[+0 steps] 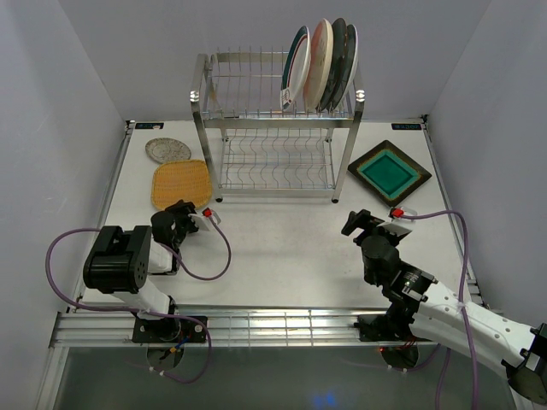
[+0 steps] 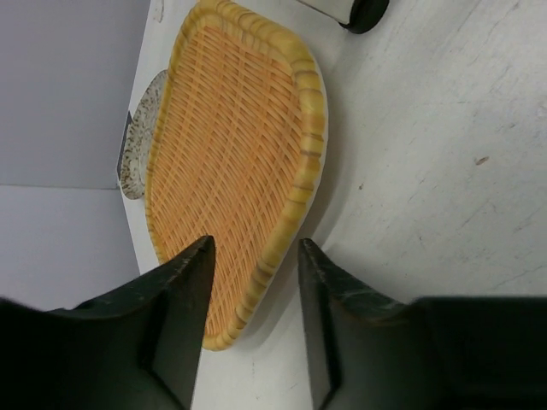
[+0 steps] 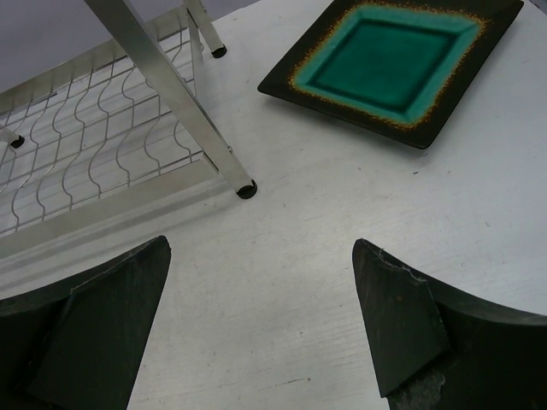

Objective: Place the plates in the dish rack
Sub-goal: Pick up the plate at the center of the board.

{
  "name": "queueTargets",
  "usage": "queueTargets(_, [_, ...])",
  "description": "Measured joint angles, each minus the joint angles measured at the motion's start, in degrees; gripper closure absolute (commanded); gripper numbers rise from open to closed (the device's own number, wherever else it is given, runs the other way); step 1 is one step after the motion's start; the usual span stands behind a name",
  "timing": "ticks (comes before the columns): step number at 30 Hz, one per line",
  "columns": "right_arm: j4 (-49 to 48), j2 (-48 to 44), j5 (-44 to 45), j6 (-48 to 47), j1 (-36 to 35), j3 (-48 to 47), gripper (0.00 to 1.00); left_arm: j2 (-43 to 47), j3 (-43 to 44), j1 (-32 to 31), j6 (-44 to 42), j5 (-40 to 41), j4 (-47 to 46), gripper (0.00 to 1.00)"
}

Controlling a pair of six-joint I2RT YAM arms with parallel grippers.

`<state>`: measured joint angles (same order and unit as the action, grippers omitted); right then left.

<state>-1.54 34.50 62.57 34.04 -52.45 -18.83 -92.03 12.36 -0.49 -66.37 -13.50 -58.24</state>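
At bottom centre of the left wrist view, straddling the near rim of the yellow woven plate (image 2: 231, 137) with the left gripper (image 2: 256, 248): partway open, rim between the fingers, no clear pinch. Hovering over bare surface (image 3: 342, 213) with the right gripper (image 3: 261, 252), spread wide and empty, brown square plate (image 3: 389, 64) flat at upper right. Farther back, top centre of the overhead view, upright in the top tier of the dish rack (image 1: 198, 120): four plates (image 1: 320, 64).
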Motion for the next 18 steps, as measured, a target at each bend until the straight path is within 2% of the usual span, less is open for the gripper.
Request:
queueTargets(5, [0.0,-0.3,-0.2,0.0,0.3,0.0,0.07,1.8,1.7,0.0,-0.9,-1.4,6.0,0.60])
queueTargets(6, [0.0,-0.4,-0.2,0.0,0.3,0.0,0.07,2.3,2.0,0.0,-1.1,-1.7,7.3,0.63])
queueTargets(7, [0.0,-0.5,-0.3,0.0,0.4,0.0,0.07,2.8,2.2,0.0,-1.3,-2.0,8.5,0.71])
queueTargets(10, [0.0,-0.6,-0.4,0.0,0.5,0.0,0.07,4.2,2.8,0.0,-2.4,-2.6,12.1,0.77])
queueTargets(13, [-0.2,-0.7,-0.7,0.0,0.7,0.3,0.07,5.0,3.4,0.0,-3.3,-2.9,15.3,0.76])
queueTargets(18, [-0.2,-0.9,-1.1,0.0,0.8,0.9,0.07,6.2,3.3,0.0,-5.5,-3.1,18.4,0.67])
